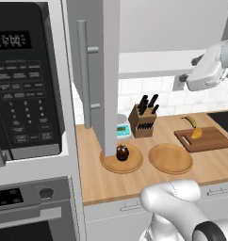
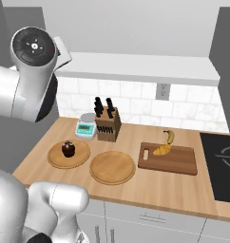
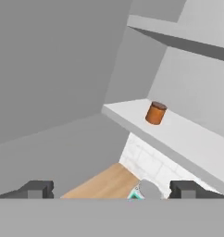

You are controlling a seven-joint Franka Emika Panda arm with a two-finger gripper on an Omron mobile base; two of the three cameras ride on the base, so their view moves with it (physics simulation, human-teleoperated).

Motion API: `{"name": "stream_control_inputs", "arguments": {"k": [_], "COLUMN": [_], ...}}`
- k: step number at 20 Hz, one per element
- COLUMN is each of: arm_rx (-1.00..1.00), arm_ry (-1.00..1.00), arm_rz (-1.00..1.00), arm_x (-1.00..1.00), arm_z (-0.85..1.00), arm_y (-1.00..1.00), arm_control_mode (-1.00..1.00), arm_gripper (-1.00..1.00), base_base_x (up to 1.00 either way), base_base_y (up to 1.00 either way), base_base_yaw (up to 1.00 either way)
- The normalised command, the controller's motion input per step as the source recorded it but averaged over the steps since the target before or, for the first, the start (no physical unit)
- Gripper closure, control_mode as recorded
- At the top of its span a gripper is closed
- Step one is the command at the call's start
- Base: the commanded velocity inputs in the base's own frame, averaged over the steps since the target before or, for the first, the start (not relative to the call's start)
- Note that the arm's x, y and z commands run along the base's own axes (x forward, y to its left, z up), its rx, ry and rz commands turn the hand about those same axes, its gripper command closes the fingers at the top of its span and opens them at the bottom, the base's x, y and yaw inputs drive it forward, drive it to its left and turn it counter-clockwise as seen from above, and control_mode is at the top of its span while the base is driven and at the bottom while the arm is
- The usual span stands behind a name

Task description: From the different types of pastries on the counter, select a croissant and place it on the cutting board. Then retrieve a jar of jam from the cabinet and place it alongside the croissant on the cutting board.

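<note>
The jar of jam (image 3: 156, 113) stands upright near the front edge of the cabinet's lower shelf (image 3: 188, 134) — ahead of the tool (image 3: 112, 190) and well apart from it (slightly to the right in the hand view). The tool's jaws are spread wide, empty; a straight reach forward looks likely.

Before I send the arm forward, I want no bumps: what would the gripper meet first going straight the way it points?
Likely the cabinet's grey inner wall, left of the jam jar on the shelf. The open gripper aims there, though depth is unclear.
</note>
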Motion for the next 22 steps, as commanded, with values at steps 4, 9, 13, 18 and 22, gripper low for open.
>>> {"name": "stream_control_inputs", "arguments": {"k": [4, 9, 13, 18, 22], "arm_rx": [0.04, 0.06, -0.07, -0.14, 0.01], "arm_ry": [-0.15, -0.17, -0.07, 0.0, 0.0], "arm_rz": [-0.05, -0.07, -0.12, -0.08, 0.0], "arm_x": [0.49, 0.44, 0.53, 0.09, 0.02], "arm_z": [0.01, 0.0, 0.17, 0.0, 0.0], "arm_y": [0.76, 0.82, 0.35, -0.01, 0.0], "arm_control_mode": [-1.0, -1.0, -1.0, -1.0, -1.0], "arm_gripper": [-1.0, -1.0, -1.0, -1.0, -1.0], "base_base_x": [0.0, 0.0, 0.0, 0.0, 0.0], "base_base_y": [0.0, 0.0, 0.0, 0.0, 0.0], "base_base_yaw": [0.0, 0.0, 0.0, 0.0, 0.0]}}
